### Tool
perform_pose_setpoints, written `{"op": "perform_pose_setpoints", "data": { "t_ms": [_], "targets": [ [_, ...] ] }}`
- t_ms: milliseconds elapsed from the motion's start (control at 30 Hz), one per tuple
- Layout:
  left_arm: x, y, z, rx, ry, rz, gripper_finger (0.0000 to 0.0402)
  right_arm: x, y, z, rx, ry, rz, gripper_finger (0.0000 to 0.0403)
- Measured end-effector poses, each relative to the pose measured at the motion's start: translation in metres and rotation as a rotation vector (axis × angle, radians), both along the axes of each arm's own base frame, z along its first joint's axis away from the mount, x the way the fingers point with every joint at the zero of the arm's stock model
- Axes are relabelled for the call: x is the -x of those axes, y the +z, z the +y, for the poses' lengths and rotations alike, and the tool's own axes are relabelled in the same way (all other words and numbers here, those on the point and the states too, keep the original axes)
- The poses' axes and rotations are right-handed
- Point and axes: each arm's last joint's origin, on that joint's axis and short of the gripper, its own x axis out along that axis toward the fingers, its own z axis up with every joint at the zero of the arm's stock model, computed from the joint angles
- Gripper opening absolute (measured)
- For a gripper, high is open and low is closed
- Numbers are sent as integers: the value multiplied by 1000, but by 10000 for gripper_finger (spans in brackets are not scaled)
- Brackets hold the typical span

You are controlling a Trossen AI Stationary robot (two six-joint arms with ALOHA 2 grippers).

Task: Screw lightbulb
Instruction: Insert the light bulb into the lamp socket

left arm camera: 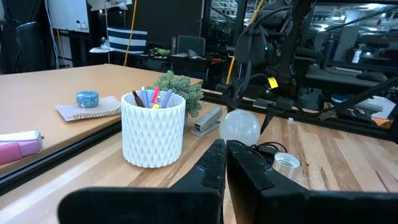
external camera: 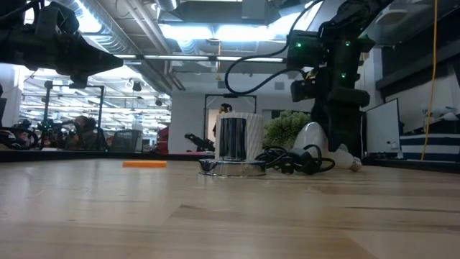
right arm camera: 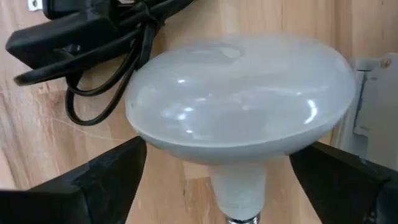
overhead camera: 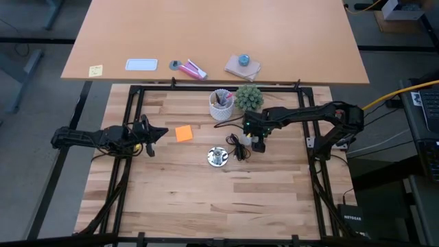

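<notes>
The frosted white lightbulb (right arm camera: 239,99) lies on its side on the table; it also shows in the low view (external camera: 310,141) and the left wrist view (left arm camera: 239,126). My right gripper (right arm camera: 236,186) is open just over it. Its two fingers stand on either side of the bulb's tapering neck (right arm camera: 239,186), with a gap to the neck on each side. The shiny metal socket disc (overhead camera: 217,157) stands upright on the table left of the bulb, its black cord (overhead camera: 240,145) coiled between them. My left gripper (left arm camera: 224,163) is shut and empty, above the table's left part (overhead camera: 147,134).
A white cup of pens (overhead camera: 221,104) and a small green plant (overhead camera: 249,97) stand near the far edge behind the bulb. A grey stapler (left arm camera: 208,121) lies beside them. An orange sticky note (overhead camera: 184,133) lies left of the socket. The near half of the table (overhead camera: 206,206) is bare wood.
</notes>
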Motion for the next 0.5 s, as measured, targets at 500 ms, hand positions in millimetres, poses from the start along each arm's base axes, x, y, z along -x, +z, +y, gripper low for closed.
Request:
{"op": "perform_pose_setpoints", "data": {
  "t_ms": [500],
  "targets": [
    [0,0,0,0,0,0,5,-8,-25,-3,0,79,66,389]
  ]
}}
